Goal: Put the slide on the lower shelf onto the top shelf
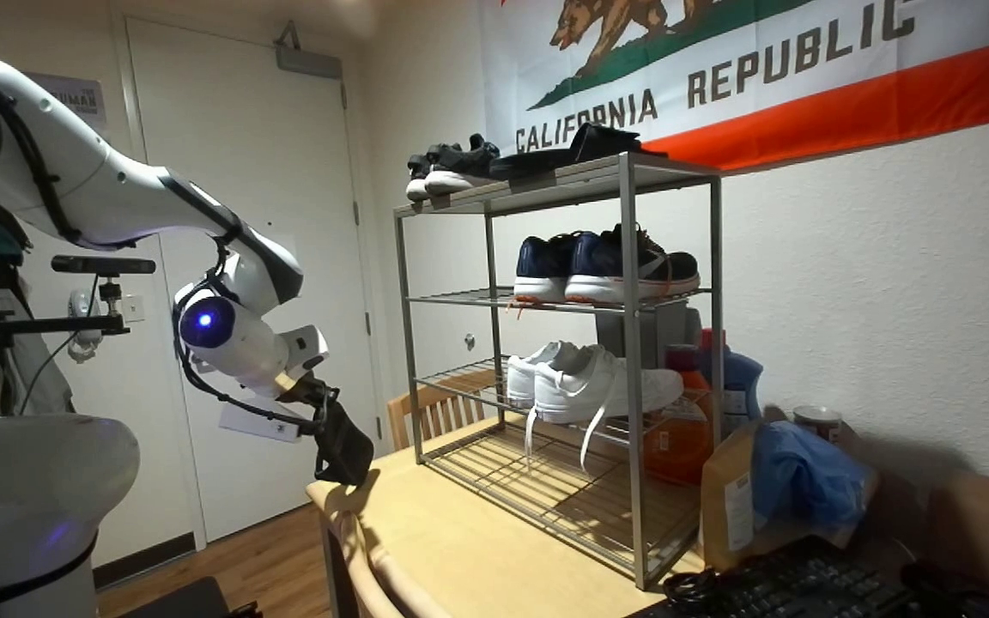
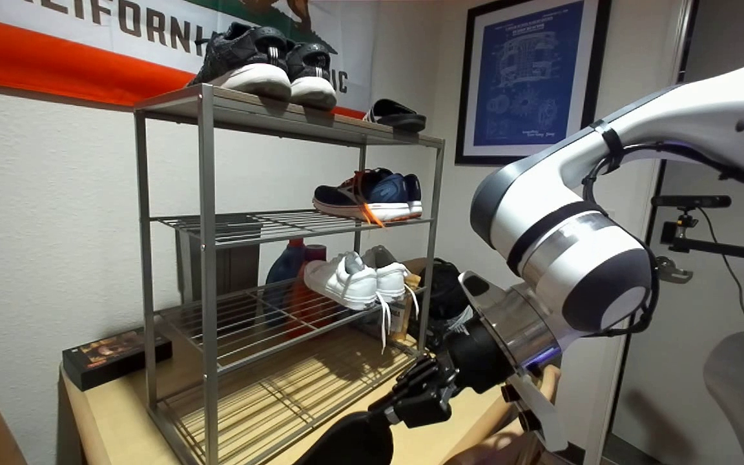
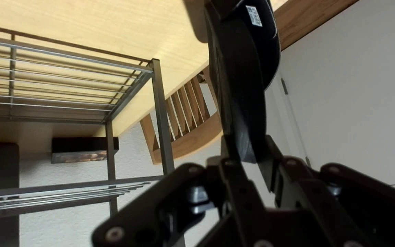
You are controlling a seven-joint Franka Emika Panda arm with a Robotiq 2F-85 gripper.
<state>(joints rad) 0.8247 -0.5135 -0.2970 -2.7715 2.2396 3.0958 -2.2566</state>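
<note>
Wrist view: slide (image 3: 240,68) is in the claw (image 3: 250,156), which is clamped on one end of it, jaws nearly together with just the slide between; the rest juts out past the tips. In both exterior views it points down from the claw, near the edge of the worktop (image 1: 494,558); touching or not, can't tell. Chrome rack (image 2: 208,290) stands beside the claw, apart from it. Lower shelf (image 1: 563,493) is lower than the claw. Top shelf (image 2: 262,116) is well above the claw, carrying dark white-soled sneakers (image 2: 256,61) and a black sandal (image 2: 401,117). Upper middle tier (image 2: 268,223): navy shoes (image 1: 597,266). Lower middle tier (image 2: 307,326): white sneakers (image 1: 572,382). Containers, past the rack from the claw: orange bottle (image 1: 683,455), blue bottle (image 1: 743,382), tall grey bin (image 2: 239,268), insides hidden. Black box (image 2: 117,358) on the worktop, also across the rack from the claw, contents can't tell. Farther from the claw, beyond the rack's end: brown paper bag (image 1: 718,506), blue plastic (image 1: 803,481) in it or on it, can't tell which. Tin (image 1: 816,421) just behind the bag, contents not readable.
</note>
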